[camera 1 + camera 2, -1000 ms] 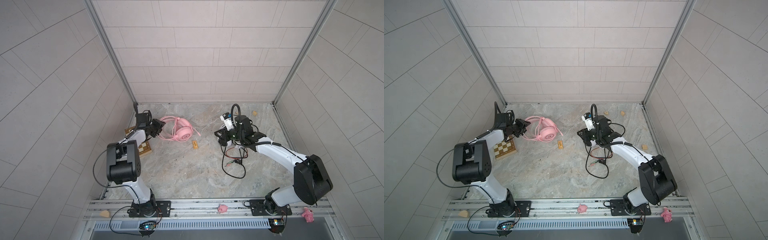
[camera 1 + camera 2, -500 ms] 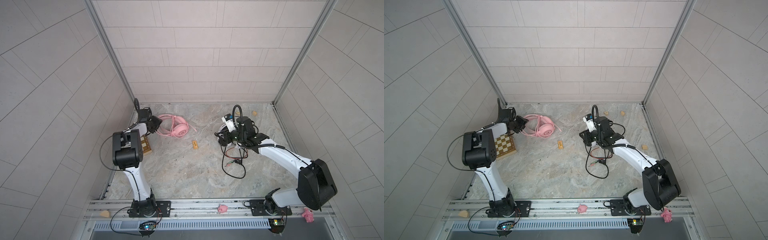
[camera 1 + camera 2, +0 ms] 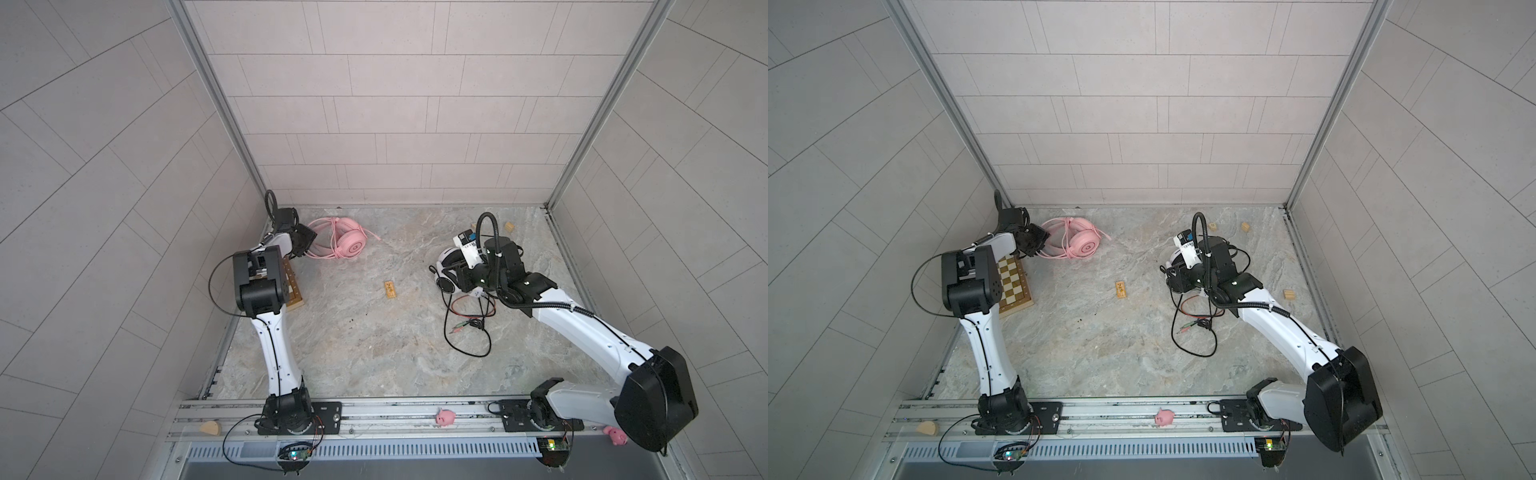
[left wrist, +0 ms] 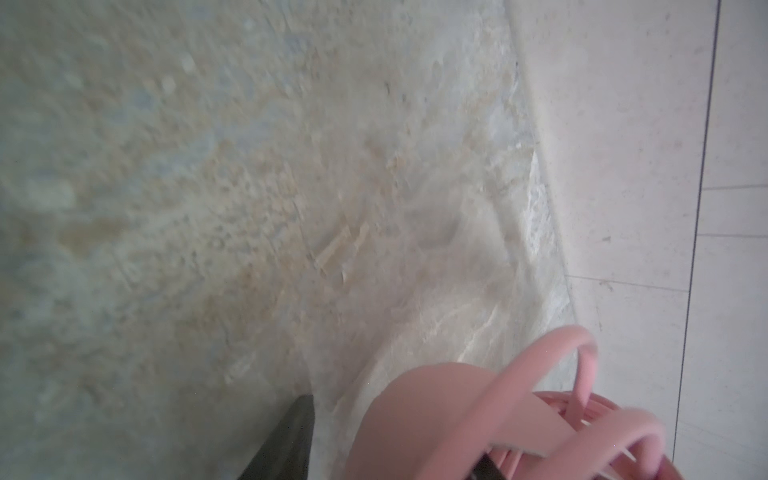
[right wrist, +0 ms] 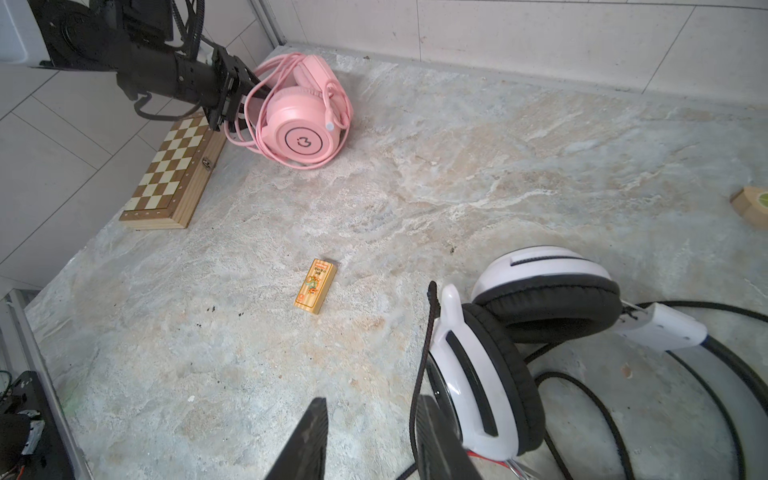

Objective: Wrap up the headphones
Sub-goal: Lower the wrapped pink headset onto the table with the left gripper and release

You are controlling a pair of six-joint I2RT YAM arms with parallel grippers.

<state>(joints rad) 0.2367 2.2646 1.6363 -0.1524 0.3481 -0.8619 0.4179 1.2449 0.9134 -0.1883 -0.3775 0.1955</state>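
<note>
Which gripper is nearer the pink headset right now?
Left. The left gripper grips the pink headset at its edge; the right gripper is across the table, beside the white-and-black headset.

Pink headset (image 5: 299, 133) and white-and-black headset (image 5: 498, 395); chessboard (image 5: 172, 174) is checkered brown and cream

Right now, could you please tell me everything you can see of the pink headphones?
The pink headphones are pink all over, in what looks like smooth plastic. One round cup shows its outer face with a ringed logo. The pink cable is looped around cups and headband in several turns. They rest on the table near its back left corner, beside the chessboard. The left gripper appears to have its fingers closed on the headband.
</note>
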